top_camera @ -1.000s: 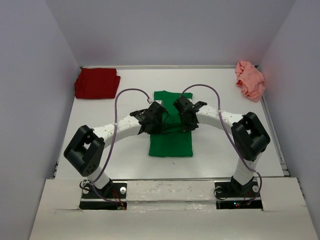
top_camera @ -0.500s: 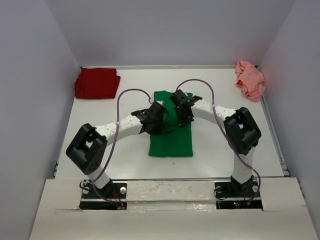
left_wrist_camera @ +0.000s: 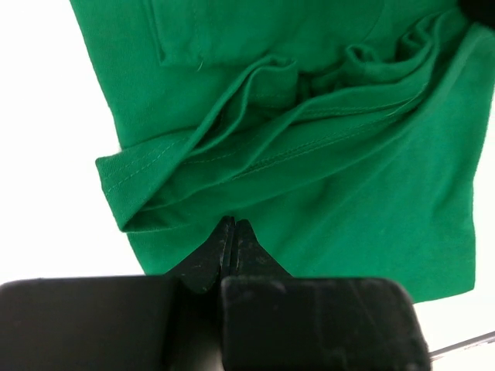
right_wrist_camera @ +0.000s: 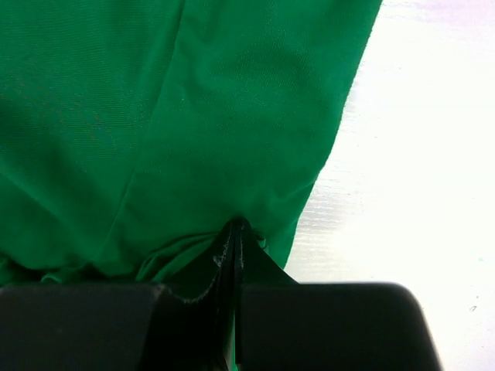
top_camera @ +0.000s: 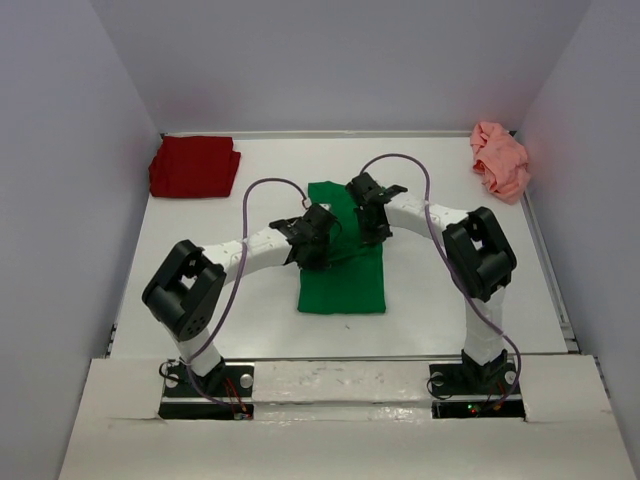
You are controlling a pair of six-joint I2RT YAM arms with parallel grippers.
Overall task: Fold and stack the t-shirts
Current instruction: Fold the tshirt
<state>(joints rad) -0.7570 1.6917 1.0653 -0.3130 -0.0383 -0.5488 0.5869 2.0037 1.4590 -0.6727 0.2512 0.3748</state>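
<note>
While my left gripper [top_camera: 322, 250] is shut but empty over, and my right gripper [top_camera: 377, 228] clamped shut on, the green t-shirt [top_camera: 340, 290] at frame centre, its long axis runs top to bottom between them, so I judge both must travel together along it.

The green t-shirt [top_camera: 340, 285] lies part-folded at centre, red t-shirt [top_camera: 193, 166] folded far-left, pink t-shirt [top_camera: 499, 160] crumpled far-right.

A white table [top_camera: 190, 230] stands between pale grey walls [top_camera: 350, 60]. A metal rail [top_camera: 400, 131] runs along its far edge, a white panel [top_camera: 340, 430] along the near one.
</note>
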